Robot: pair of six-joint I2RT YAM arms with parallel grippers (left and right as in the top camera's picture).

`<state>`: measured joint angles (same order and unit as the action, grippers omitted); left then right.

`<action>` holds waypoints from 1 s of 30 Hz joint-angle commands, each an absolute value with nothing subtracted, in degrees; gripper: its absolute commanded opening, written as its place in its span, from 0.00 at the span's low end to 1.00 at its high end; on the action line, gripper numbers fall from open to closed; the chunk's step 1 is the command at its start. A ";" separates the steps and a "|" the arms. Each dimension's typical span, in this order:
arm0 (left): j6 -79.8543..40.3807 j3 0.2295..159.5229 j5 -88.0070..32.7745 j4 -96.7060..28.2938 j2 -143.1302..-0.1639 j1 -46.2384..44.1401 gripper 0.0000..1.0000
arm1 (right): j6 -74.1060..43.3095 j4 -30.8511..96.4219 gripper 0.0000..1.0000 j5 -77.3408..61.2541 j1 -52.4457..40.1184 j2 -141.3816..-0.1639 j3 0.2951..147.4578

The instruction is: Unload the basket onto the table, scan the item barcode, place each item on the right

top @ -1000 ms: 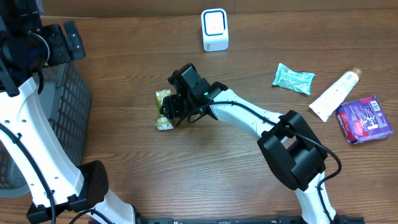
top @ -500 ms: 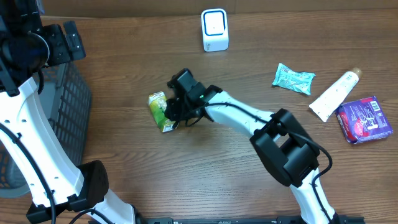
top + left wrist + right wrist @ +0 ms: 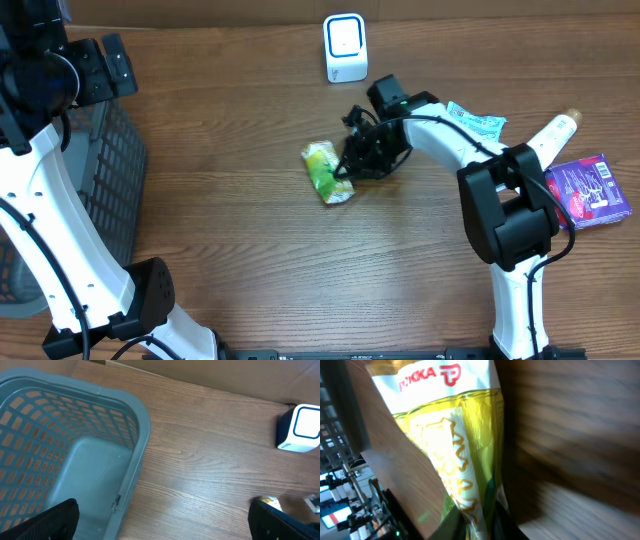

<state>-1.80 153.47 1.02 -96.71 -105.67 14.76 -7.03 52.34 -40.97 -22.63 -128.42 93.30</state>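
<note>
Broadly, the wooden bench carries a grey basket at its left edge. The left gripper hangs above the basket's rim, its jaws spread wide and holding nothing. Near the right edge lie a purple box, a white tube and a teal packet, close together. The white scanner stands by the far edge, about midway along. The yellow-green snack packet sits near the bench's middle, and the right gripper has its jaws closed narrowly on the packet's end.
</note>
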 commanded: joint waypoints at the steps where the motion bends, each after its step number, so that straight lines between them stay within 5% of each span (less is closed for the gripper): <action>1: -2.79 153.80 0.38 -96.79 -106.08 14.98 1.00 | 0.64 53.58 0.32 -34.22 -22.55 -124.03 93.51; 6: -2.76 153.80 0.38 -96.79 -106.08 14.98 1.00 | 2.09 52.51 0.52 -27.90 -26.83 -118.32 93.54; 18: -2.79 153.80 0.38 -96.79 -106.08 14.98 1.00 | -3.05 48.31 0.48 -21.19 -41.23 -119.07 93.34; 30: -2.76 153.80 0.38 -96.79 -106.08 14.98 1.00 | -6.96 52.58 0.51 -18.57 -37.34 -119.77 93.34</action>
